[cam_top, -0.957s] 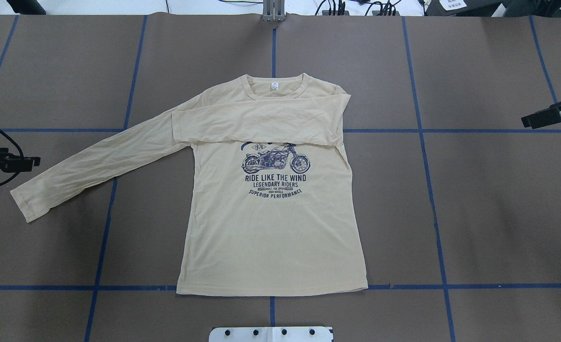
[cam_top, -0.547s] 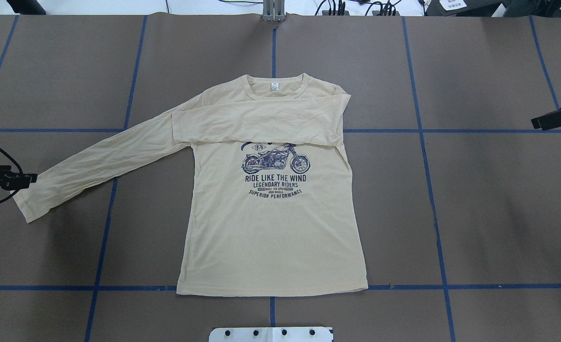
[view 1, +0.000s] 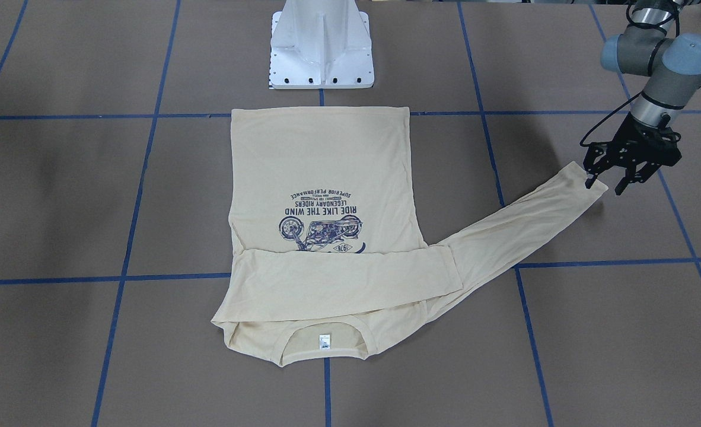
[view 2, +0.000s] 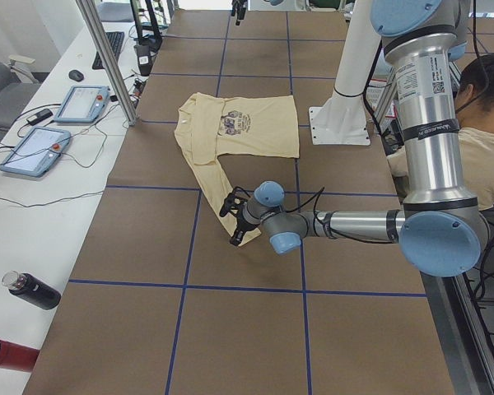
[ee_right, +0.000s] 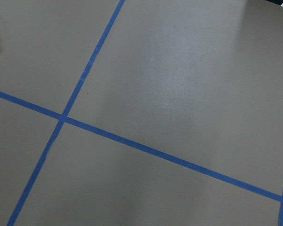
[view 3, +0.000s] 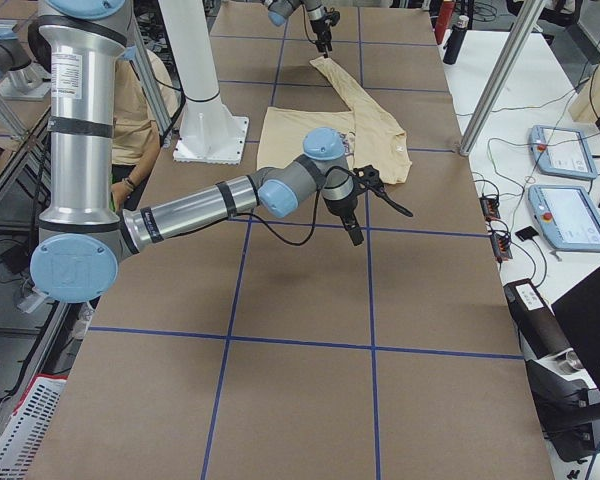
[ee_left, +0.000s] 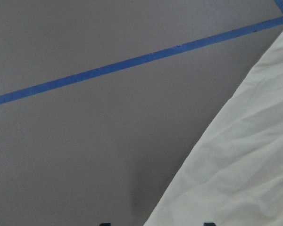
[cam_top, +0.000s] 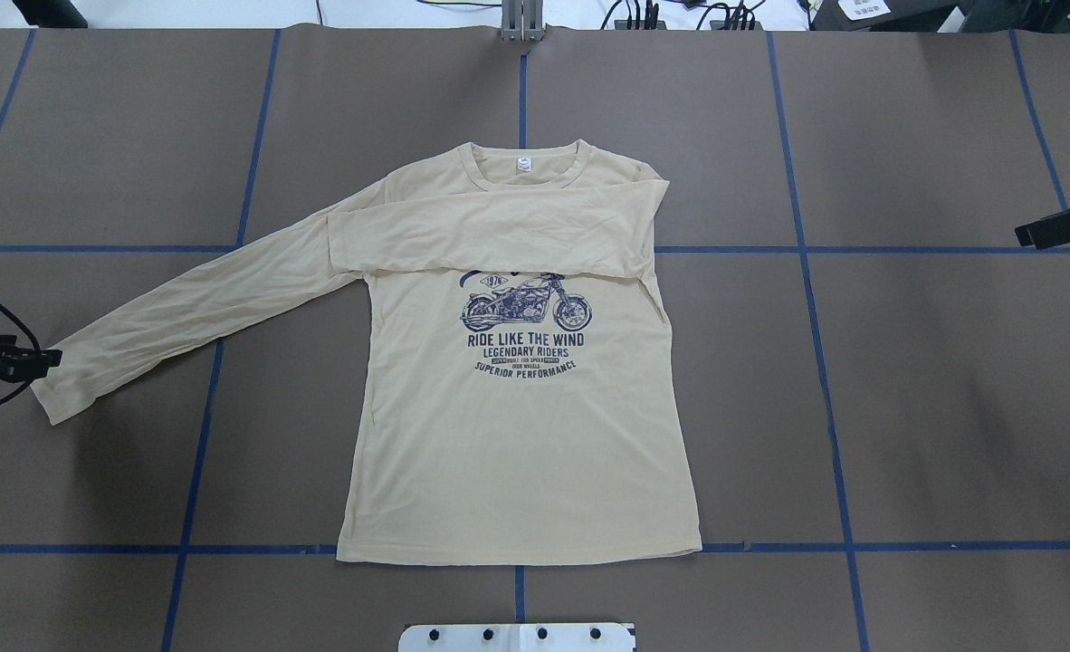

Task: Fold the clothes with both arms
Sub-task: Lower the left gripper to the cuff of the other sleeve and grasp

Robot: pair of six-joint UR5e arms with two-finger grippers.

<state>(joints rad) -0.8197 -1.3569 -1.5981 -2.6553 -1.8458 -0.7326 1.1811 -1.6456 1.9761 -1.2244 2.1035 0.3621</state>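
Observation:
The cream-yellow shirt [cam_top: 517,435] lies flat, print side up, neck away from the robot's base. One sleeve [cam_top: 499,237] is folded across the chest. The other sleeve [view 1: 522,222] stretches out to the robot's left, and its edge shows in the left wrist view [ee_left: 236,179]. My left gripper [view 1: 604,185] is low at that sleeve's cuff [cam_top: 51,389], open, with its fingers on either side of the cuff's corner. My right gripper [cam_top: 1028,237] hangs open above bare table at the far right, away from the shirt [view 3: 310,125].
The white pedestal base [view 1: 321,53] stands just behind the shirt's hem. Blue tape lines [cam_top: 825,362] grid the brown table. A seated person [view 2: 486,123] is behind the base. Tablets [view 2: 82,103] and bottles [view 2: 33,290] lie on the side table.
My left gripper has moved in toward the robot's side and down, onto the outstretched sleeve's cuff. The right gripper has hardly moved. The shirt has not moved.

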